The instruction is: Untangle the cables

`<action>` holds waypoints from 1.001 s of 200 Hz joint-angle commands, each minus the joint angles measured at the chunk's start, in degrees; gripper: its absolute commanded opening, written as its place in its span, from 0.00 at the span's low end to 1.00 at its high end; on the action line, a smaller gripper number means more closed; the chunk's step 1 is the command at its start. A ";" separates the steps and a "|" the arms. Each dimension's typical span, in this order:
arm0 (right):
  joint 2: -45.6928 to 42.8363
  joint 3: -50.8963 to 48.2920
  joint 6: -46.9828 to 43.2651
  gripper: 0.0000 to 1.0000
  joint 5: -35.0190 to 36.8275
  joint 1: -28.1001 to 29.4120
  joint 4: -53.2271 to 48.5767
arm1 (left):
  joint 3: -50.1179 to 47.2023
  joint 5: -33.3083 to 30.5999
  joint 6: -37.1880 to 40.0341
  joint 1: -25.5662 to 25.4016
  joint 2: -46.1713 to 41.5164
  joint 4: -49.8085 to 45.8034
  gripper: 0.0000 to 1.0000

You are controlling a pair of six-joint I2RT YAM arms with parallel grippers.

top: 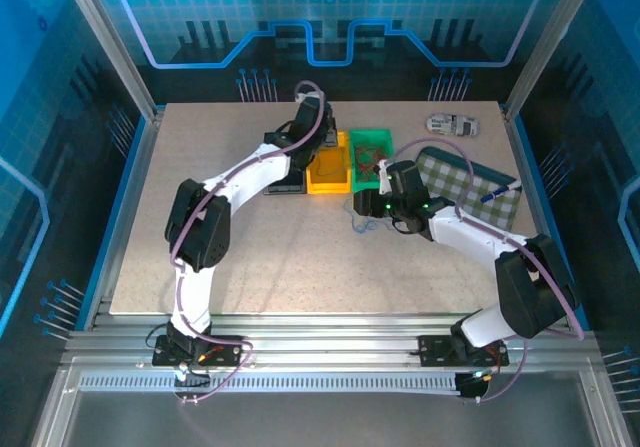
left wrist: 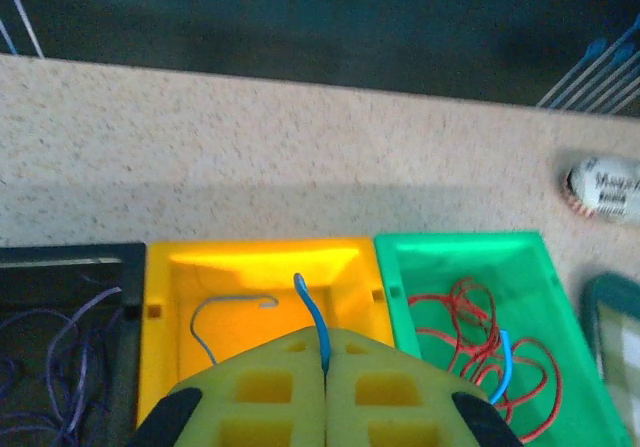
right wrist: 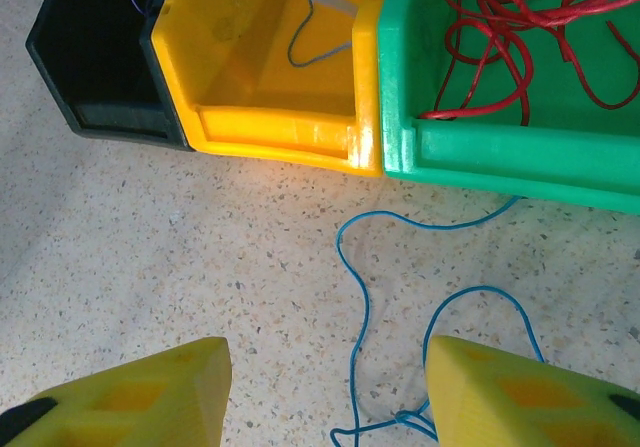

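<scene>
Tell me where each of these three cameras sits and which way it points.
Top external: fixed above and behind the arms, looking down on the table; left arm and right arm show whole, bases nearest.
Left wrist: on the left arm, looking down past the left gripper, shut on a blue cable, into the yellow bin.
Right wrist: low over the table, facing the yellow bin's near wall; right gripper open, a loose blue cable ahead.
Both wrist views share the yellow bin and the green bin holding red cables.

A speckled beige bench [top: 300,267] stood inside an aluminium frame [top: 106,37], backed by glowing blue wall panels [top: 200,7]; metal rails [top: 330,352] lined its near edge.
</scene>
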 commanded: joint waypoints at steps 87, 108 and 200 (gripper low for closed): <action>-1.01 -0.21 0.07 0.54 1.12 -0.62 -0.77 | 9.53 -3.66 2.24 -1.26 10.44 -15.02 0.00; -1.21 -0.11 -0.32 0.54 1.11 -0.62 -1.09 | 12.30 -3.79 2.03 -1.28 11.97 -16.43 0.05; -0.92 -0.10 -0.77 0.54 0.25 -0.58 -2.28 | 10.10 -4.74 1.32 -1.20 3.61 -10.52 0.53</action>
